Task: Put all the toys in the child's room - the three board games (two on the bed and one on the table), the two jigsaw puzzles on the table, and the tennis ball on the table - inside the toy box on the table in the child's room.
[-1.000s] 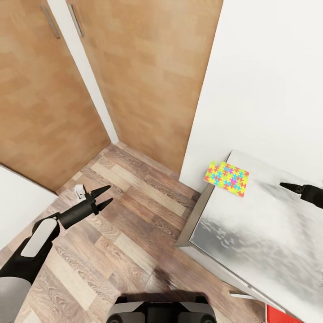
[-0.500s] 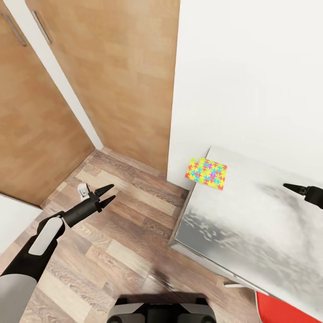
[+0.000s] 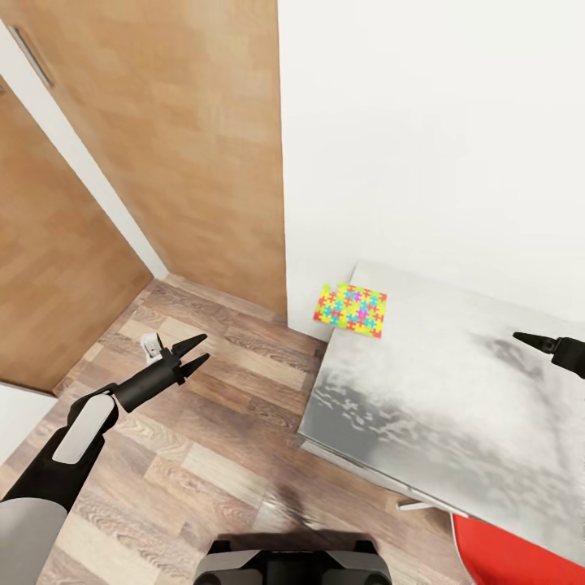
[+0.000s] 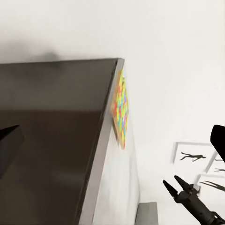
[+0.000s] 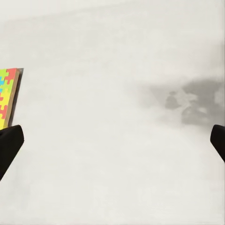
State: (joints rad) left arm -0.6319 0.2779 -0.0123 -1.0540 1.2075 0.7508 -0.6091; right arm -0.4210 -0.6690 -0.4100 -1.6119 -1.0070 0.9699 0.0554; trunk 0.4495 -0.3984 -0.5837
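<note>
The left tool (image 3: 192,355) hangs over the wood-plank floor (image 3: 203,422) with its fingers spread apart and nothing between them. Further right, a jigsaw puzzle (image 3: 351,307) lies flat at the desk's (image 3: 455,406) far-left corner, close by the white wall (its edge slightly overhanging). The right tool (image 3: 528,338) hovers above the marbled top, its fingers parted and empty in the wrist view.

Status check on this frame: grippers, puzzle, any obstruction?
Left gripper open, empty, over floor. Right gripper open, empty, over table. Jigsaw puzzle at table's far corner, overhanging. Nothing between.
</note>
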